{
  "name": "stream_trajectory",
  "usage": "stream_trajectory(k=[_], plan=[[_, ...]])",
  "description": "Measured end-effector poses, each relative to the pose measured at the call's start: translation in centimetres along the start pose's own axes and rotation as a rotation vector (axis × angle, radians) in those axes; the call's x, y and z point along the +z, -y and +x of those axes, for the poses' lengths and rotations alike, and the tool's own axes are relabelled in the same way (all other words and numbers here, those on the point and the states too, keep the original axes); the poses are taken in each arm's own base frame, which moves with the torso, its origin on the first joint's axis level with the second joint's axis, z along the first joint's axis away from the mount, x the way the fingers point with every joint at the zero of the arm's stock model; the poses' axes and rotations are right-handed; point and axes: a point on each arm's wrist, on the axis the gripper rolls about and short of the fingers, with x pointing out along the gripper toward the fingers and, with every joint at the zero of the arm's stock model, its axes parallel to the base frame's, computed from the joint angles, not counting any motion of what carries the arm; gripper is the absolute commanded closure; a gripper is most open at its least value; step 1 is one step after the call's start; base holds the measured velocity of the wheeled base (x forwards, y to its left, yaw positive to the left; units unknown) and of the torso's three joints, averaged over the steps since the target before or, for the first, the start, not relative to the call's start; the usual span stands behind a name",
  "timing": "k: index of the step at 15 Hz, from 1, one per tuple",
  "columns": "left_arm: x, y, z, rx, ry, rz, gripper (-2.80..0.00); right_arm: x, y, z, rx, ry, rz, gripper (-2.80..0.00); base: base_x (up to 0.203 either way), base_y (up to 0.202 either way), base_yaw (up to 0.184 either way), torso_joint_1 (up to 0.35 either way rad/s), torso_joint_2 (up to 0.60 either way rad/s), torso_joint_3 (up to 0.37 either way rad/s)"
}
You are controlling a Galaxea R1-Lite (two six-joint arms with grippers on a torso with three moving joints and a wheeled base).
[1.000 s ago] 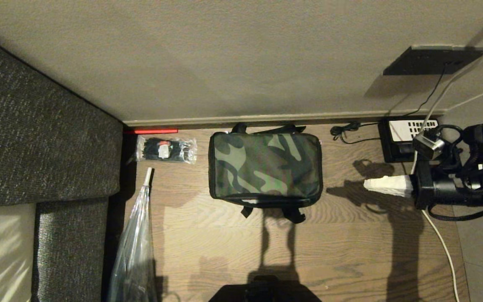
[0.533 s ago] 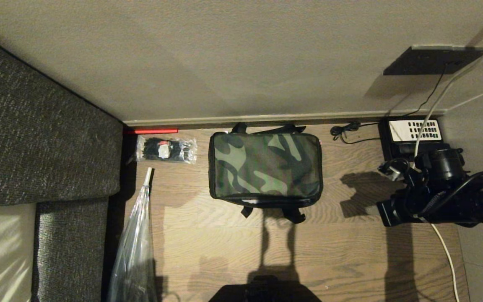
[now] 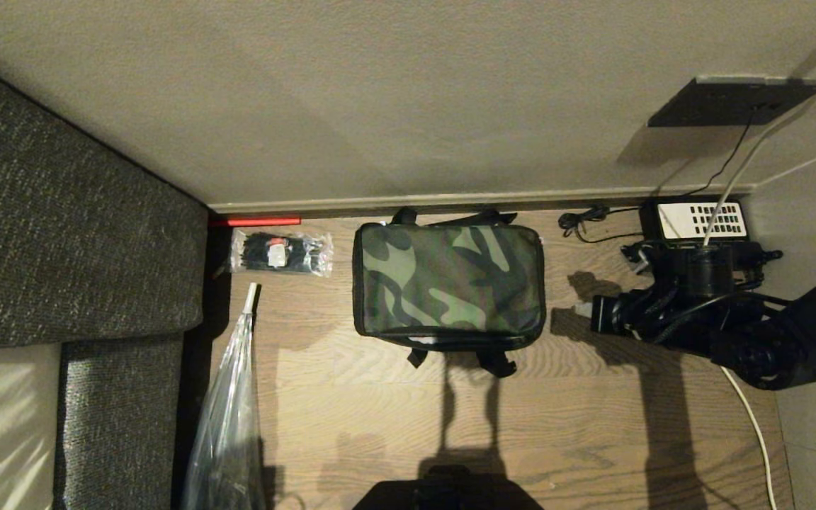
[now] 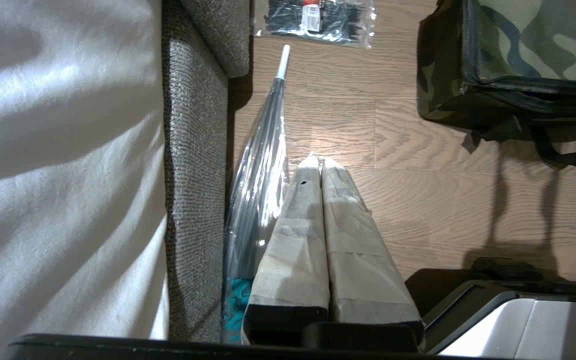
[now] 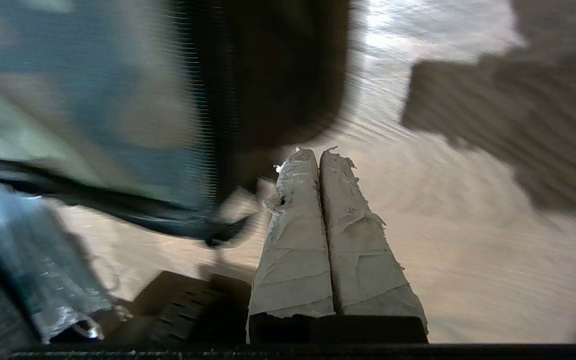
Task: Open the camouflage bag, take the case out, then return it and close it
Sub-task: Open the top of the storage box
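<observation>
Pressed together and gripping nothing, my right gripper (image 5: 318, 155) sits at the right of the head frame, just right of the camouflage bag (image 3: 448, 278), over the wooden floor (image 3: 578, 425). I see the bag zipped shut at frame centre, against the wall. My left gripper (image 4: 320, 162) is likewise closed, empty, parked beside the folded clear umbrella (image 4: 260, 165) by the sofa (image 3: 61, 234).
</observation>
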Motion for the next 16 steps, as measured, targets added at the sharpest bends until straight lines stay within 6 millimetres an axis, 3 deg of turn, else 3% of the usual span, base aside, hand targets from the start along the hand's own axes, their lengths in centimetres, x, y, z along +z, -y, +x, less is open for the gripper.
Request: stream_trajectory(k=[10,15,16], plan=[[0.0,0.0,0.0,0.0,0.0,0.0,0.0,0.3,-2.3,0.0,0.066,0.017,0.089,0.0,0.0,0.0,0.0,0.0,0.0,0.0],[0.0,0.0,0.0,-0.001,0.0,0.0,0.0,0.2,-2.4,0.1,0.069,0.013,0.088,0.0,0.0,0.0,0.0,0.0,0.0,0.0],[0.0,0.0,0.0,0.0,0.0,0.0,0.0,0.2,-2.4,0.1,0.07,0.013,0.088,-2.8,0.0,0.0,0.0,0.0,0.0,0.0]])
